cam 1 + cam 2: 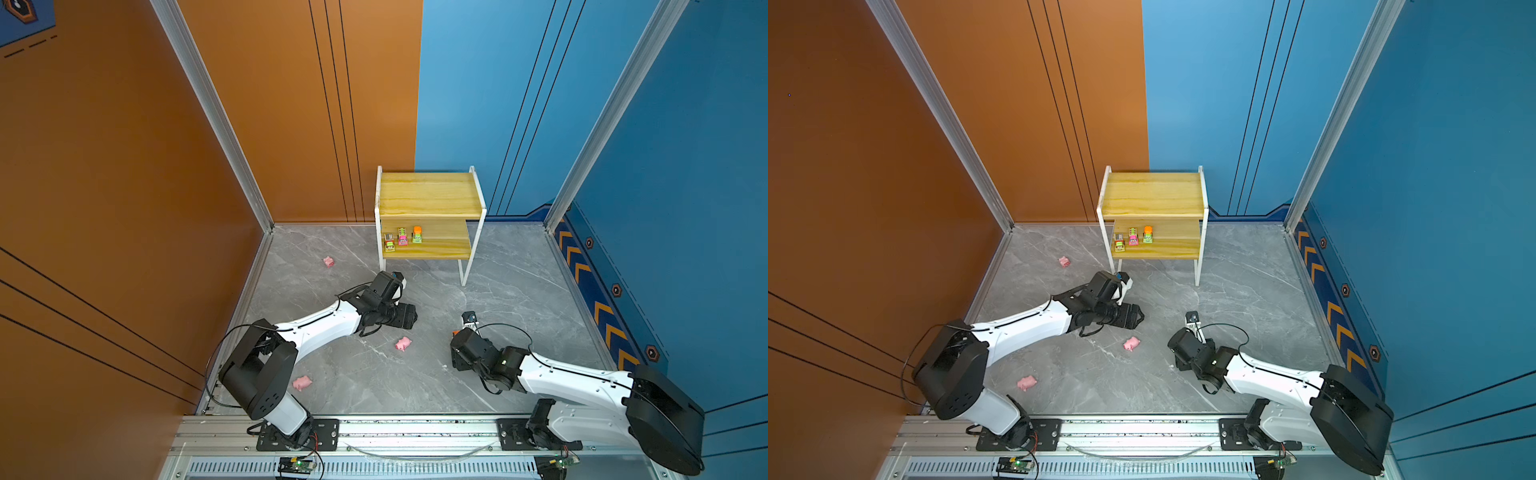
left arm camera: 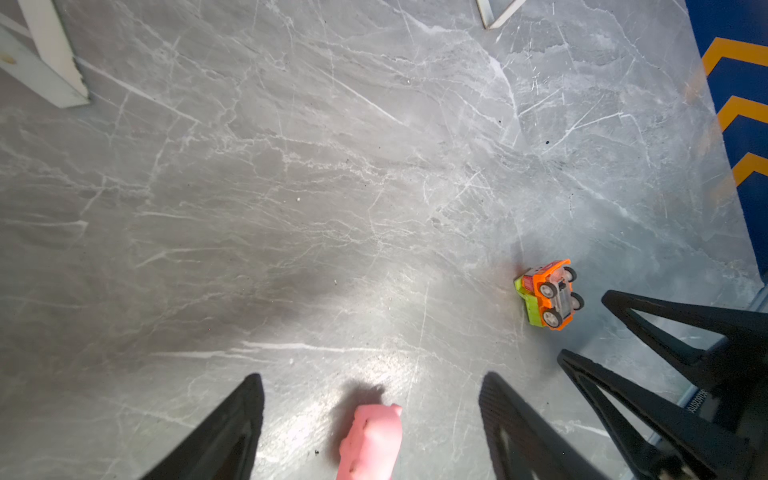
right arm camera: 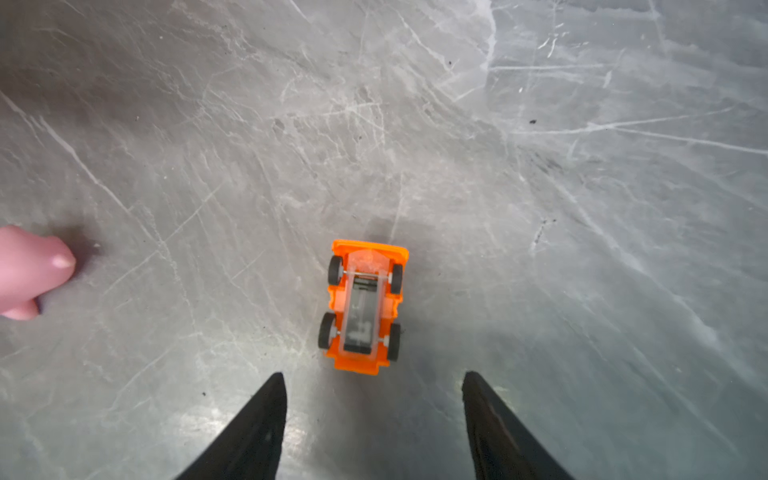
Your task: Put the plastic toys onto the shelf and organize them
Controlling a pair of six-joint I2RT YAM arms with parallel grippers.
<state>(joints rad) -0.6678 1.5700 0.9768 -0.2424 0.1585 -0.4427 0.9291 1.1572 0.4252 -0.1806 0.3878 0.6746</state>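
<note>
The right gripper point(image 3: 374, 384) hangs low over the grey marble floor point(image 3: 582, 208) with its black fingers spread and nothing between them; just beyond their tips an orange toy truck point(image 3: 363, 305) lies overturned, wheels up, not touched by either finger. In the left wrist view the same truck point(image 2: 547, 296) shows a green body under its orange chassis, near the right arm's dark fingers. The left gripper point(image 2: 372, 384) is likewise spread wide and empty, hovering above a pink pig point(image 2: 370, 442) that lies on the floor between its fingers, with clear gaps on both sides. In both top views that pig point(image 1: 403, 344) sits between the two arms, a second pig point(image 1: 302, 383) lies near the left arm's base, and a third pig point(image 1: 328, 261) rests left of the shelf point(image 1: 430, 195), well apart from the others. The shelf stands at the back wall; its upper board point(image 1: 1152, 193) is bare, while its lower board point(image 1: 1173, 249) carries three toy trucks in a row at the left end: a yellow-fronted one point(image 1: 389, 242), a pink one point(image 1: 402, 236) and an orange-topped green one point(image 1: 417, 235), close together.
</note>
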